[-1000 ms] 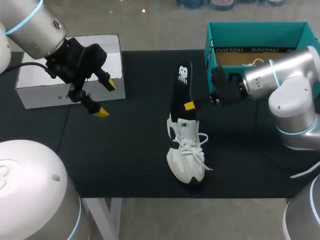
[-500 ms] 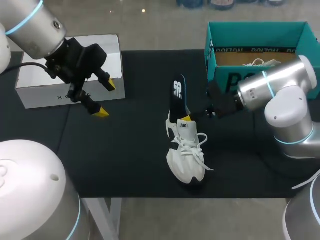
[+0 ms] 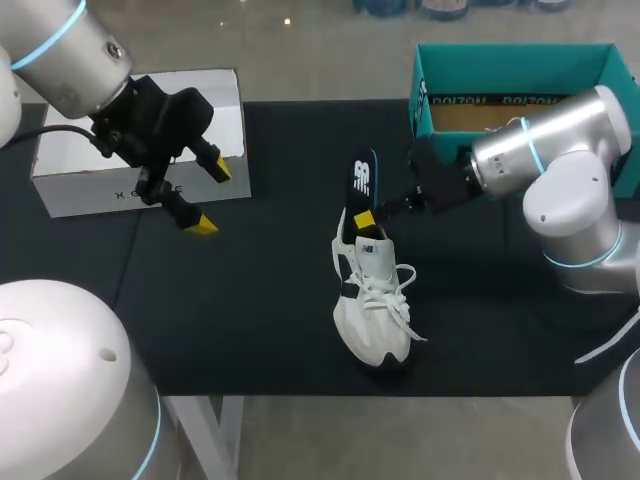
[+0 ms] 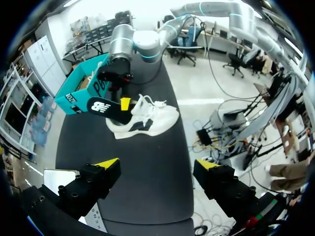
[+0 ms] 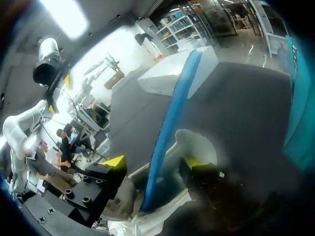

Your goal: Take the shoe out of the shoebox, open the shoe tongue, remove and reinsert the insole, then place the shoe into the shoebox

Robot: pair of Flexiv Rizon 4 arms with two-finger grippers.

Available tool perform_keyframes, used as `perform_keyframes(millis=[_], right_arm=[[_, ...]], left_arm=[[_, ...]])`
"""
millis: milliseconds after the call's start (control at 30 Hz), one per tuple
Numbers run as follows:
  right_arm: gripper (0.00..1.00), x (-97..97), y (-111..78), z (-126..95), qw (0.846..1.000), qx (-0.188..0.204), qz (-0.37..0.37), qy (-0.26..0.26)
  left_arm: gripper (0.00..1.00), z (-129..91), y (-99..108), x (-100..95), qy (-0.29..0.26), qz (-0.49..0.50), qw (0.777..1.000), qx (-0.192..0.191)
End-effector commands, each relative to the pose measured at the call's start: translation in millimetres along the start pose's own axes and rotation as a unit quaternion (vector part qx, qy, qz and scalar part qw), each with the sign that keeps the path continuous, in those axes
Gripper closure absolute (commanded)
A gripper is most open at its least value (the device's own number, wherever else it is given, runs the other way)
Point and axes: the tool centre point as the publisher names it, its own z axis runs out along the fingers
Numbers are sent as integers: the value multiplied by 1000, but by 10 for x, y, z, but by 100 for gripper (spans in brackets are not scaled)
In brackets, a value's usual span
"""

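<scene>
Right gripper [image 5: 153,162] sits at the heel end of the shoe [image 3: 372,305], about level with its collar. Its fingers [image 5: 114,161] stand well spread, one on either side of the insole [image 3: 362,180]. In the right wrist view a gap appears to show between each yellow tip and the insole, though that part is blurred. On that evidence the gripper is recorded as spread around the insole, not clamped on it. In the head view only one yellow tip is seen, in front of the insole's dark upper face above the shoe's heel.

Insole: dark upper face with a white logo, and blue along the edge seen from the right wrist. Its lower end is inside the shoe's heel opening. The rest stands up out of the shoe, leaning away from the toe.

Shoe: white with dark side panels, upright on its sole on the black table [image 3: 250,320]. The laces [image 3: 390,285] lie loose over the tongue.

Shoebox [image 3: 515,62]: teal and open, beyond the shoe's heel on the right arm's side, apart from the shoe.

Left gripper [image 3: 212,197]: well apart from the shoe on the left arm's side, held above the table. Its fingers are spread wide with nothing between them. From the left wrist, the shoe lies ahead of this gripper, side-on.

White box [image 3: 75,175]: on the same side of the shoe as the left gripper, and farther from the shoe.
</scene>
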Motion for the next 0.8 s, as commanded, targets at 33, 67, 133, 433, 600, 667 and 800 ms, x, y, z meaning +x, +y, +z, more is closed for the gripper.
perform_keyframes(millis=[33, 67, 133, 433, 600, 667, 800], right_arm=[[27, -58, 62, -48, 1000, -3, 3, -9], [43, -67, 69, -65, 1000, -4, 2, -11], [60, -95, 76, -99, 1000, -8, 1, -14], [100, -102, 33, -94, 1000, -12, -1, -7], [100, -56, -89, 11, 1000, -6, 5, 8], [100, -20, -154, 61, 1000, -2, 7, 15], [100, 44, -329, 152, 999, 1, 23, 27]], left_arm=[[0, -3, -1, -5, 1, 0, 1000, -1], [0, -3, -1, -5, 1, 0, 1000, -1], [0, -3, -1, -5, 1, 0, 1000, -1], [0, -3, -1, -5, 1, 0, 1000, -1], [0, -3, -1, -5, 1, 0, 1000, -1], [0, -3, -1, -5, 1, 0, 1000, -1], [0, -3, -1, -5, 1, 0, 1000, -1]])
